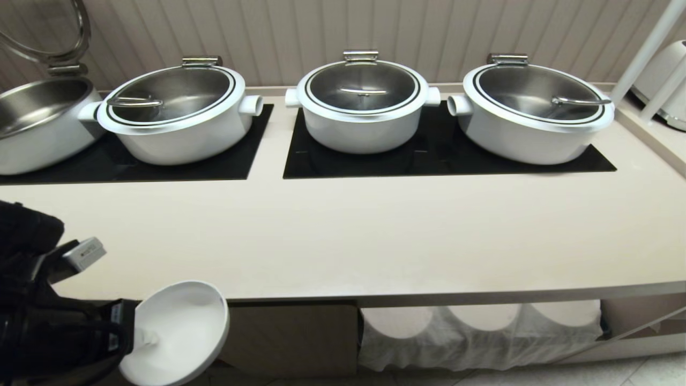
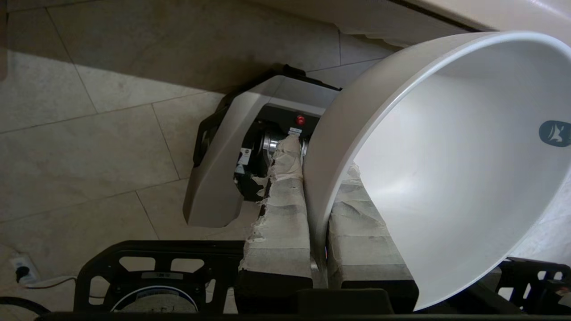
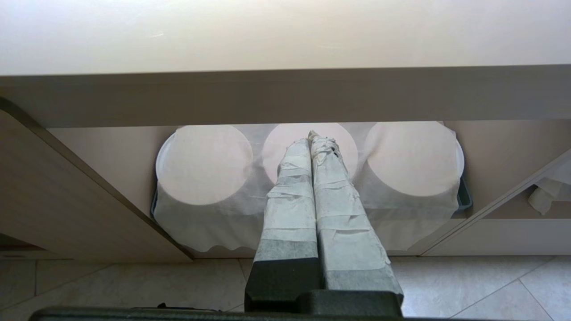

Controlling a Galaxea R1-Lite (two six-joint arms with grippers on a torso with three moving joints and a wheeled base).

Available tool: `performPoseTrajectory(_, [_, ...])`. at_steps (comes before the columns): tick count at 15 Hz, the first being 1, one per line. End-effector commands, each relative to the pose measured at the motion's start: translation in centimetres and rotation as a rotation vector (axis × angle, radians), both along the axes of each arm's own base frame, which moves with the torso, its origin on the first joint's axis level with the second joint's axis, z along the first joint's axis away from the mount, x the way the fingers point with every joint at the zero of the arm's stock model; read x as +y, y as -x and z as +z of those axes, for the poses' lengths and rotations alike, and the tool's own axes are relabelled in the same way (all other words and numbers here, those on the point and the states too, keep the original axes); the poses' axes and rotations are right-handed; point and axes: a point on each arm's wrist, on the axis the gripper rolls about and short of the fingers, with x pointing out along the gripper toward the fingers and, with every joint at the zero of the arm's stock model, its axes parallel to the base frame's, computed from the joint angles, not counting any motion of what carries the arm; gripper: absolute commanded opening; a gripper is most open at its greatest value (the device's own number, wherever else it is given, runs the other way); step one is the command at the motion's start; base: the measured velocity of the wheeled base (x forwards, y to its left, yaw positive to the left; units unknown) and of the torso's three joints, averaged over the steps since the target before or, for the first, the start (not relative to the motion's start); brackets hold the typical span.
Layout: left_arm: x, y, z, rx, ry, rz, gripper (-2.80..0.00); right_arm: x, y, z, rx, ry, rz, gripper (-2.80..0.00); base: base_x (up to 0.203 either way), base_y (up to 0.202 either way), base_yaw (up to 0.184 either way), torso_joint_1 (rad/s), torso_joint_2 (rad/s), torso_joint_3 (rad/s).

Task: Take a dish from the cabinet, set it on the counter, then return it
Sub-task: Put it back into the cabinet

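My left hand point(image 2: 317, 214) is clamped on the rim of the small plain white round ceramic bowl point(image 1: 179, 332); one tape-wrapped finger point(image 2: 279, 223) lies against the outer wall, the other inside. Bowl tilted, mouth turned up and toward the bench, held low at the near left, in front of and below the front edge of the long cream-beige bench point(image 1: 375, 241). Bowl touches nothing but the fingers. Beige floor tiles point(image 2: 89, 133) and my grey wheeled base point(image 2: 223, 169) beneath it.

My right hand point(image 3: 312, 147), fingers pressed together on nothing, hangs level before the open cabinet point(image 3: 80, 205) under the bench. It points at three round white stacks draped in a thin white cloth point(image 3: 205, 169).

On the bench, further back: three large white pots with glass lids point(image 1: 363, 104) sitting on black hob plates point(image 1: 445, 155). A fourth pot point(image 1: 37, 123) at far left stands with its lid raised.
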Motion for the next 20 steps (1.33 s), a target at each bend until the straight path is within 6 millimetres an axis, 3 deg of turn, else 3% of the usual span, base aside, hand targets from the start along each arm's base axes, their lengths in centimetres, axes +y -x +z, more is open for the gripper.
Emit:
performPoseTrajectory(1, [0.3,1.7,-0.5,-0.007,-0.003,-0.011,-2.8,0.0,0.0,0.0,-0.001,0.0,0.0,-2.8,0.0,0.0,0.0,0.0,0.0,0.0])
performPoseTrajectory(4, [0.8,4.0,-1.9,-0.019,-0.031,-0.06,-2.8,0.0,0.0,0.0,-0.001,0.0,0.0,-2.8,0.0,0.0,0.0,0.0,0.0,0.0])
performPoseTrajectory(7, [1.2,5.1,-2.5,-0.033,-0.018,-0.045,-2.8,0.0,0.0,0.0,-0.001,0.0,0.001,-2.8,0.0,0.0,0.0,0.0,0.0,0.0])
performPoseTrajectory(20, [1.5,5.9,-3.3,-0.013,-0.019,-0.032,-2.8,0.0,0.0,0.0,-0.001,0.0,0.0,-2.8,0.0,0.0,0.0,0.0,0.0,0.0])
